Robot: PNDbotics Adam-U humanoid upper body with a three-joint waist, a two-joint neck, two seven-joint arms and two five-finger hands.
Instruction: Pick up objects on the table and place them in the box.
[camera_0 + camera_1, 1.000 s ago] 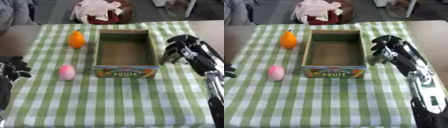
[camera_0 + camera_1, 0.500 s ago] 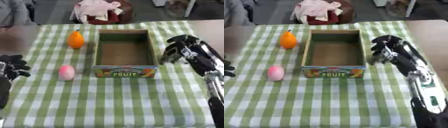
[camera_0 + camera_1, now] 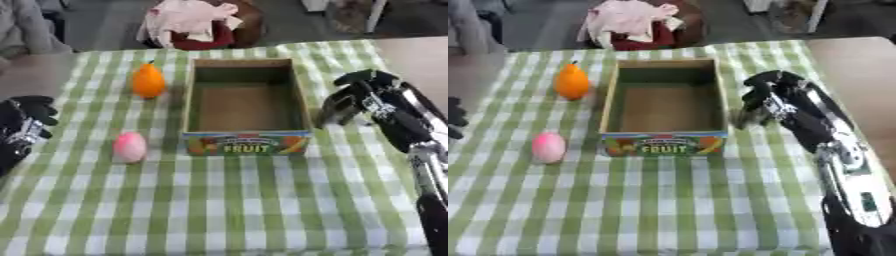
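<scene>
Right hand hangs just right of the box, fingers curled, grasping nothing. Left hand at the left edge, fingers curled, empty. Nothing lies in the box.

We see a cardboard box with the word FRUIT on its colourful front panel, open at the top and holding nothing, standing upright just to the left of our right hand; whether the fingers touch its right wall we cannot tell. An orange pear-shaped fruit with a dark stem stands upright beyond the box's far left corner, well apart from our right hand. A pink egg-shaped fruit lies near our left hand, to its right, beside the box's front left corner.
</scene>
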